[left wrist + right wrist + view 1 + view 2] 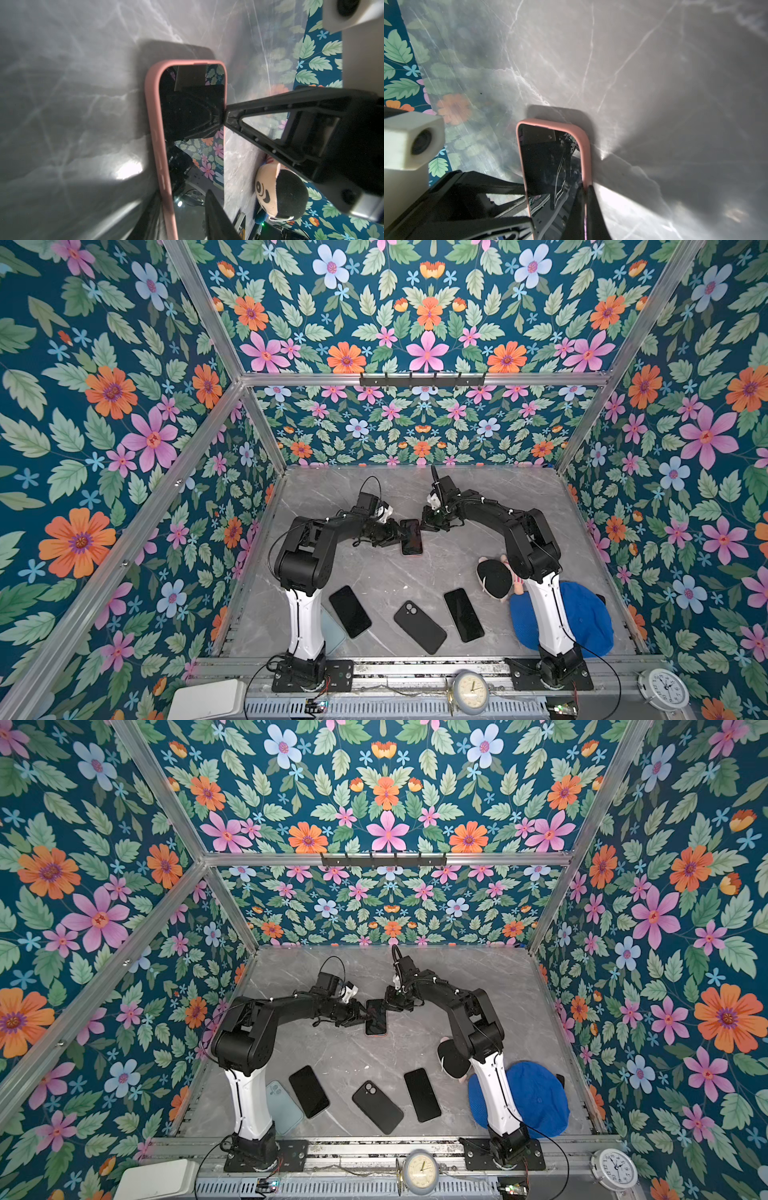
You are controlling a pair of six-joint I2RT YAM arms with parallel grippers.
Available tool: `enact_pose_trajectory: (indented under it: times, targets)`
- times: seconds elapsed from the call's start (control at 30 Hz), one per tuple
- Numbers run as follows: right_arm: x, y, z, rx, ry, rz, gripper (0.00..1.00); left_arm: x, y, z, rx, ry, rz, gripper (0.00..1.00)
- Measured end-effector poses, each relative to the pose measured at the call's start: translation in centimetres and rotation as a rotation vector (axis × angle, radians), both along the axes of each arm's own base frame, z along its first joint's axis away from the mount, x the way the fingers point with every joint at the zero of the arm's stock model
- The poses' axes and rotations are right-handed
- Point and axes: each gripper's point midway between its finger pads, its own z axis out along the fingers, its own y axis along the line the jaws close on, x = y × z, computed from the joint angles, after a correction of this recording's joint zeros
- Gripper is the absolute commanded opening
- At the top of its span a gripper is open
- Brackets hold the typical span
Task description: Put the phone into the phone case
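Jaws from both sides are meeting the phone: the left jaws are standing apart across one long edge of the pink phone case, while the right jaws, closed together, are pressing their tip against the opposite edge. Phone and case are lying screen-up in the middle of the counter.

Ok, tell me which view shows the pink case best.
Left wrist view: the pink case shows a long side and end rim close up. Right wrist shows one end corner; both top views only a sliver edging the phone.
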Motion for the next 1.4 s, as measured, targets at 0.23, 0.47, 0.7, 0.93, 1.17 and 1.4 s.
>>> enact_pose_trajectory:
  times: [0.23, 0.47, 0.7, 0.93, 1.17, 1.4]
  targets:
    - [0.1, 0.1, 0.3, 0.004, -0.005, 0.0, 0.09, 0.0, 0.0, -0.1, -0.012, -0.002, -0.002, 0.38]
    - [-2.2, -1.4, 3.0, -0.059, 0.0, -0.001, 0.17, -1.7, 1.6, 0.4, 0.015, 0.004, 0.018, 0.49]
    - [-7.5, -1.5, 3.1, -0.101, 0.054, 0.031, 0.18, -5.3, 1.7, 0.2, 0.022, 0.048, 0.007, 0.43]
    - [-9.9, -0.7, 1.7, -0.099, 0.12, 0.039, 0.17, -6.6, 0.6, -0.2, -0.037, 0.089, 0.004, 0.35]
    - [-9.9, 0.1, 1.2, -0.077, 0.133, 0.036, 0.13, -6.3, 0.1, -0.4, -0.063, 0.09, 0.006, 0.29]
    - [-10.0, 0.0, 0.6, -0.084, 0.146, 0.032, 0.1, -6.3, -0.1, -0.6, -0.078, 0.107, 0.012, 0.27]
